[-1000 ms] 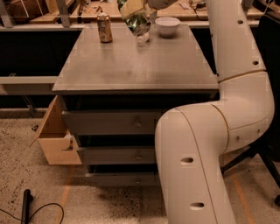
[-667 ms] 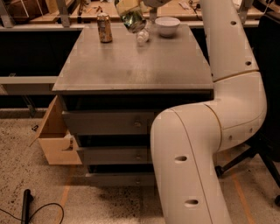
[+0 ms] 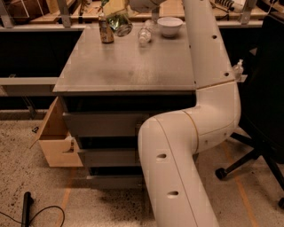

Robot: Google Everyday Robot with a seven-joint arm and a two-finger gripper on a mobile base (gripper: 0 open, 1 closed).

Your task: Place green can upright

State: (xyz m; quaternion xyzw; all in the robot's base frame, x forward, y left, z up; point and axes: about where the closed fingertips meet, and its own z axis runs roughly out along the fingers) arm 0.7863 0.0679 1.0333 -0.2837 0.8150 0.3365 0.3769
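At the far end of the tabletop (image 3: 133, 66), the gripper (image 3: 116, 13) hung at the top edge of the view, its pale yellow fingers (image 3: 113, 6) pinching the green can (image 3: 120, 24). The can sat tilted just below the fingers and appeared lifted off the tabletop, with one silver end turned down toward the camera.

A second before, the fingers and the can had been farther right, over the clear bottle (image 3: 144, 33). They had since moved left, so the bottle lay on its side to the right of the fingers. The gold can (image 3: 105, 31) stood upright just to their left; whether it touched the green can could not be told. The white bowl (image 3: 170, 25) stood farther right of the fingers, beyond the bottle, where it had been. The white arm (image 3: 199, 111) had swung left too and hid more of the tabletop's right front corner.

The green can's label showed a green and white pattern, and the gold can carried a dark band. No lettering on either could be read.

Below the fingers and nearer the camera were grey drawers (image 3: 102, 124), with a cardboard box (image 3: 55, 137) open on the left and a black cable (image 3: 26, 208) on the speckled floor.
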